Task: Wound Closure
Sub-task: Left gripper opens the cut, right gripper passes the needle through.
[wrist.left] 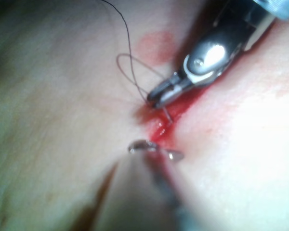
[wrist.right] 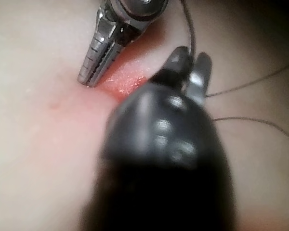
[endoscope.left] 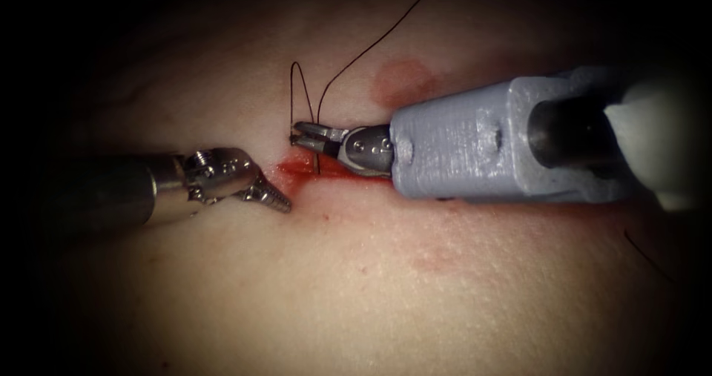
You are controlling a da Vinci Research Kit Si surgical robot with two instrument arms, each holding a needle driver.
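Endoscope view: we take the cut (endoscope.left: 311,170) in the tissue (endoscope.left: 356,272) as our landmark. We find the right tool (endoscope.left: 302,133) reaching in from the right of the cut, its jaws narrowed at the cut's upper edge where the thread (endoscope.left: 356,53) meets the tissue; they appear to grip the thread there, though we cannot confirm it. We cannot make out the needle for certain; a thin curved glint just below those jaws in the left wrist view may be it. The thread forms a loop (endoscope.left: 300,87) above the cut and one strand runs up and away. The left tool (endoscope.left: 278,202) lies left of the cut, jaws closed, holding nothing, tip just beside the red fluid (endoscope.left: 297,168). The right tool's grey housing (endoscope.left: 489,139) covers the cut's right stretch. A reddish patch (endoscope.left: 404,79) marks the tissue above it.
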